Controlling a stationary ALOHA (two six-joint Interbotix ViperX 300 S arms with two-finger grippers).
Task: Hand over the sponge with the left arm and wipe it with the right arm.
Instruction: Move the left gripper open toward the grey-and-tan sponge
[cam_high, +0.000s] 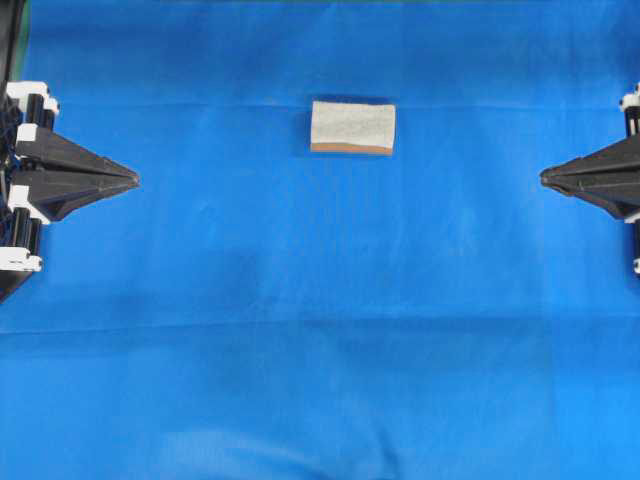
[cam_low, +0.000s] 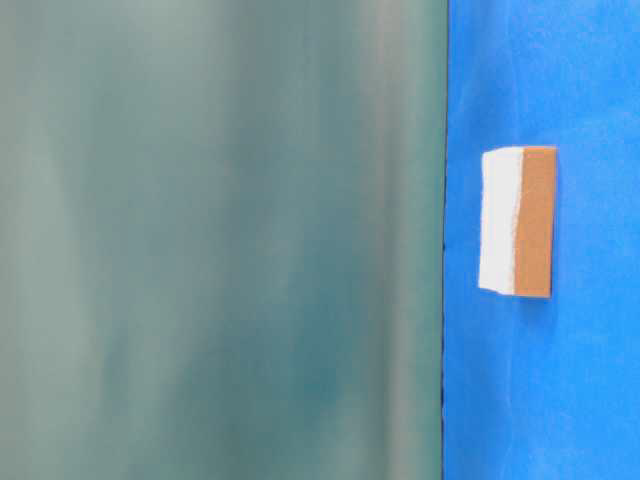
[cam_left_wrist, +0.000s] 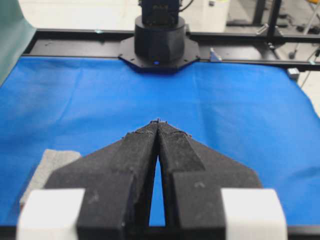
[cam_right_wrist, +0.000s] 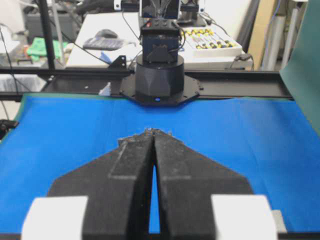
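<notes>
The sponge (cam_high: 352, 127) lies flat on the blue cloth (cam_high: 320, 330), fuzzy whitish-grey face up, a thin orange-brown layer showing along its near edge. It is untouched and sits roughly midway between the two arms. The left arm's gripper (cam_high: 132, 180) rests at the cloth's left edge, well apart from the sponge, its pointed black fingers pressed together. The right arm's gripper (cam_high: 545, 177) mirrors it at the cloth's right edge, fingers likewise together, equally far from the sponge.
</notes>
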